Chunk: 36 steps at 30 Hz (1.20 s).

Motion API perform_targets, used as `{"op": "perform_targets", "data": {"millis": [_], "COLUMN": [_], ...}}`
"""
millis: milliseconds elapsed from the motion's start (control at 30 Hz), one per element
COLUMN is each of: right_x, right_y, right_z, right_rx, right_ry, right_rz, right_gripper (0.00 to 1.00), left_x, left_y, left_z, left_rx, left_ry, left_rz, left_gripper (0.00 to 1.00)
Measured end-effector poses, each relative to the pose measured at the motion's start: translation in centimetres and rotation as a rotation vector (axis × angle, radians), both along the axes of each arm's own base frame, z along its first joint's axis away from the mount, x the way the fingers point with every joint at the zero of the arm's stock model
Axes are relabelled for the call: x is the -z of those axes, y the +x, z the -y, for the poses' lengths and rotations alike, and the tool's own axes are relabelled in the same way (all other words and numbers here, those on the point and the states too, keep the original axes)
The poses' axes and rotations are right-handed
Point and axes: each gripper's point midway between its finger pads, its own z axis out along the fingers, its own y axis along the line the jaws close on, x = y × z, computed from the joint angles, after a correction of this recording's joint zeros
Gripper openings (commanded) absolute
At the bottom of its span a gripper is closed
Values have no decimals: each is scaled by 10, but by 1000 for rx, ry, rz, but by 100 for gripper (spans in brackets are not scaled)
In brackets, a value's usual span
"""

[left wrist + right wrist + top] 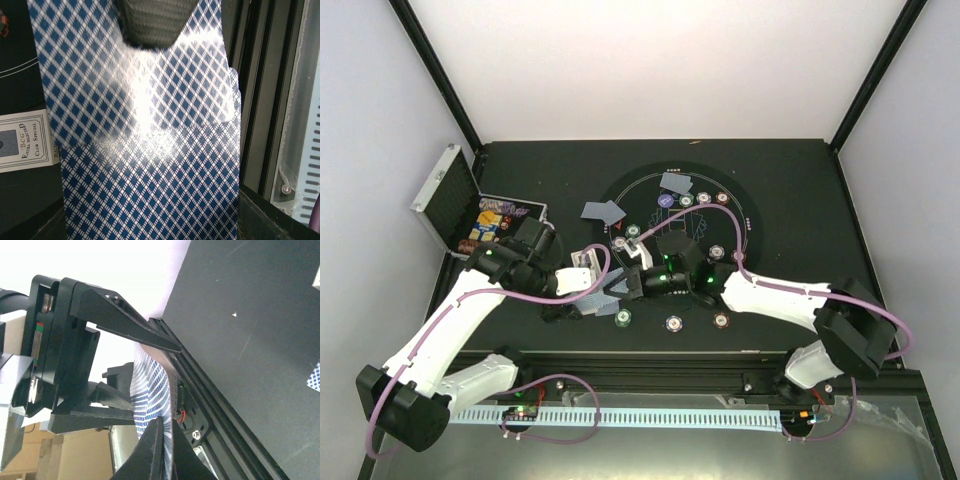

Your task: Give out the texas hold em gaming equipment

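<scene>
Both claws meet over the black worktop (790, 170), near its near edge and a bit left of the middle. The left claw (150, 385) is clenched on a stack of blue-and-white diamond-backed playing cards (150, 150). In the left wrist view we see one grey textured finger pad (150, 22) pressed on the top card. A lower card sticks out past the upper one. In the right wrist view the stack sits edge-on between the left claw's two black fingers. The right claw (167, 455) looks pinched on the stack's edge, its dark fingertips almost together with a striped sliver between them.

A white card box printed "Club Special" (22, 140) lies flat just beside the held stack.

A round black mat with white lines (650, 185) covers the middle of the worktop. We count two lots of loose grey-blue-backed cards: one (675, 183) near the mat's far rim, another (603, 211) at its left rim. A small red triangle marker (617, 229) sits close to the latter. Small round striped poker chips are scattered on the mat: a green one (622, 320) and two red-brown ones (673, 323) toward the near edge, others farther back.

An open silver studded case (445, 200) stands by the left edge toward the far-left corner, with more chips (490, 222) inside.
</scene>
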Motion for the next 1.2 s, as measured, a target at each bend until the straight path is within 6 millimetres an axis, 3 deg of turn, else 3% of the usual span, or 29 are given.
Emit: {"op": "perform_targets", "data": {"millis": [300,567,767,833,1033,1200], "right_x": [6,20,-3,0,43,69], "right_y": [13,52,125,149,217,254], "right_z": [20,65,90,98,141,172], "right_rx": [60,179,325,370,476,499], "right_ry": [-70,-209,-468,-579,-1087,-1452], "right_rz": [11,48,260,317,426,518], "right_gripper": [1,1,1,1,1,1], "left_x": [0,0,0,0,-1,-1], "left_y": [0,0,0,0,0,0], "left_z": [0,1,1,1,1,1], "left_rx": [0,2,2,2,2,2], "left_ry": [0,-4,-4,-4,-5,-4], "left_rz": [0,-1,-1,-1,-1,-1], "left_gripper": [2,2,2,2,1,2]}}
